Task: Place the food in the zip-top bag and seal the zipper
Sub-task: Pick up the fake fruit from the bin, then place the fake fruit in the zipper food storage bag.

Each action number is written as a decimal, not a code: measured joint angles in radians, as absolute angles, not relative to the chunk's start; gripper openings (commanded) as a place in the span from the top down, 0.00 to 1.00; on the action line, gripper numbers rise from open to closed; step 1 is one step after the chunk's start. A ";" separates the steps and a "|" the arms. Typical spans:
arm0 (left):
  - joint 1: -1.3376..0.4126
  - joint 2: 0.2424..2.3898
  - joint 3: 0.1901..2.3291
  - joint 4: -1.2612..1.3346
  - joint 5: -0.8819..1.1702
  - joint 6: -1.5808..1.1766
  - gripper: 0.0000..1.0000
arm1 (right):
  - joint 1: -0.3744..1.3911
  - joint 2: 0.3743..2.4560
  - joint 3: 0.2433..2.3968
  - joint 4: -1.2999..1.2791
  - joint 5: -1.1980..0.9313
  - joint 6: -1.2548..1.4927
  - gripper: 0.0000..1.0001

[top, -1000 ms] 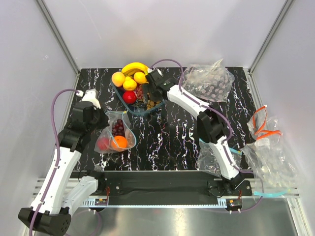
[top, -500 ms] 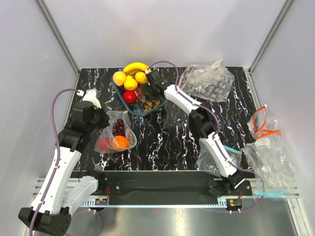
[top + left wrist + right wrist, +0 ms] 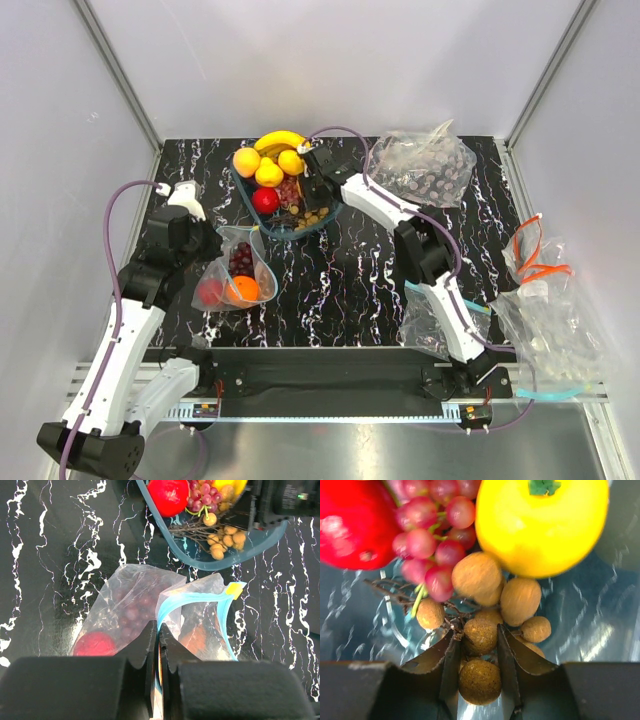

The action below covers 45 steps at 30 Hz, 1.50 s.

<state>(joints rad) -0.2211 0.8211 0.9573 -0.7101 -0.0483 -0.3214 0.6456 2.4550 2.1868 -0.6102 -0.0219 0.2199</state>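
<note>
Jaws-wise: at the left gripper [image 3: 159, 642], clamps tight on the zipper [image 3: 200, 598] of the zip-top bag [image 3: 132, 600], lying on the left of the table [image 3: 340, 285] near the blue bowl [image 3: 240, 560], with a red apple [image 3: 95, 644], dark grapes [image 3: 131, 614] and an orange [image 3: 243, 289] inside. At the right gripper [image 3: 479, 647], closes narrowly on the nut cluster [image 3: 480, 635], down in the bowl beside a yellow fruit [image 3: 540, 525].

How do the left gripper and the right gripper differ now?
The left gripper pinches the zipper of the zip-top bag; the right gripper clamps the nut cluster. The left gripper is over the table, the right gripper inside the bowl. Both grip something.
</note>
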 measured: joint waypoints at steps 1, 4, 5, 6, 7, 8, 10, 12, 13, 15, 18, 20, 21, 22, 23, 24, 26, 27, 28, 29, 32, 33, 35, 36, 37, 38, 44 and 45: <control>-0.221 0.821 0.957 -0.710 -0.048 -0.321 0.94 | 0.646 2.428 2.159 -0.607 -0.025 0.220 0.99; -0.221 0.821 0.957 -0.709 -0.048 -0.321 0.94 | 0.646 2.350 2.100 -0.587 -0.033 0.220 0.99; -0.221 0.821 0.957 -0.709 -0.048 -0.321 0.94 | 0.646 2.322 2.083 -0.578 -0.039 0.220 0.99; -0.221 0.821 0.957 -0.709 -0.048 -0.321 0.94 | 0.646 2.293 2.066 -0.564 -0.043 0.220 0.99; -0.220 0.821 0.957 -0.709 -0.048 -0.321 0.94 | 0.646 2.267 2.054 -0.555 -0.045 0.220 0.99; -0.220 0.821 0.957 -0.709 -0.048 -0.321 0.94 | 0.646 2.241 2.045 -0.543 -0.047 0.220 0.99; -0.218 0.821 0.957 -0.709 -0.048 -0.321 0.94 | 0.646 2.204 2.034 -0.524 -0.047 0.220 1.00; -0.218 0.821 0.957 -0.709 -0.048 -0.321 0.94 | 0.646 2.173 2.026 -0.503 -0.046 0.220 1.00; -0.217 0.821 0.957 -0.709 -0.049 -0.321 0.94 | 0.646 2.162 2.021 -0.493 -0.046 0.220 1.00; -0.217 0.821 0.957 -0.709 -0.048 -0.321 0.94 | 0.646 2.142 2.007 -0.482 -0.045 0.220 1.00; -0.217 0.821 0.957 -0.709 -0.048 -0.321 0.94 | 0.646 2.121 1.973 -0.463 -0.044 0.220 1.00; -0.216 0.822 0.957 -0.709 -0.049 -0.321 0.94 | 0.646 2.101 1.932 -0.456 -0.044 0.221 1.00; -0.216 0.822 0.957 -0.709 -0.049 -0.321 0.94 | 0.646 2.091 1.913 -0.458 -0.045 0.222 1.00; -0.216 0.824 0.957 -0.709 -0.049 -0.321 0.94 | 0.646 2.080 1.896 -0.457 -0.046 0.224 1.00; -0.216 0.827 0.957 -0.709 -0.049 -0.321 0.94 | 0.646 2.065 1.876 -0.455 -0.047 0.226 1.00; -0.216 0.830 0.957 -0.709 -0.049 -0.321 0.94 | 0.646 2.051 1.861 -0.456 -0.048 0.229 1.00; -0.216 0.835 0.957 -0.709 -0.048 -0.321 0.94 | 0.646 2.005 1.817 -0.448 -0.056 0.236 1.00; -0.216 0.837 0.957 -0.709 -0.048 -0.321 0.94 | 0.646 1.971 1.781 -0.435 -0.064 0.237 1.00; -0.216 0.839 0.957 -0.710 -0.048 -0.321 0.94 | 0.647 1.933 1.746 -0.430 -0.070 0.240 1.00; -0.216 0.841 0.958 -0.710 -0.048 -0.321 0.94 | 0.648 1.892 1.711 -0.429 -0.072 0.241 1.00; -0.216 0.855 0.962 -0.719 -0.049 -0.321 0.94 | 0.656 1.773 1.627 -0.418 -0.074 0.240 1.00; -0.216 0.862 0.967 -0.723 -0.049 -0.321 0.94 | 0.662 1.732 1.599 -0.414 -0.074 0.239 1.00; -0.216 0.877 0.980 -0.734 -0.049 -0.321 0.94 | 0.678 1.650 1.546 -0.405 -0.073 0.235 1.00; -0.216 0.883 0.988 -0.740 -0.049 -0.321 0.94 | 0.692 1.614 1.523 -0.403 -0.071 0.229 1.00; -0.216 0.886 0.994 -0.745 -0.049 -0.321 0.94 | 0.706 1.579 1.503 -0.403 -0.072 0.225 1.00; -0.216 0.888 1.001 -0.752 -0.049 -0.321 0.94 | 0.723 1.546 1.484 -0.398 -0.072 0.219 1.00; -0.216 0.919 1.076 -0.803 -0.049 -0.321 0.93 | 0.848 1.424 1.415 -0.393 -0.033 0.160 1.00; -0.216 0.925 1.089 -0.812 -0.049 -0.321 0.93 | 0.868 1.420 1.415 -0.394 -0.019 0.150 1.00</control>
<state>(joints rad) -0.2165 0.9253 1.0893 -0.8120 -0.0486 -0.3214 0.8677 1.4197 1.4147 -0.3939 -0.0189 0.1505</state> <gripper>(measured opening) 0.067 0.365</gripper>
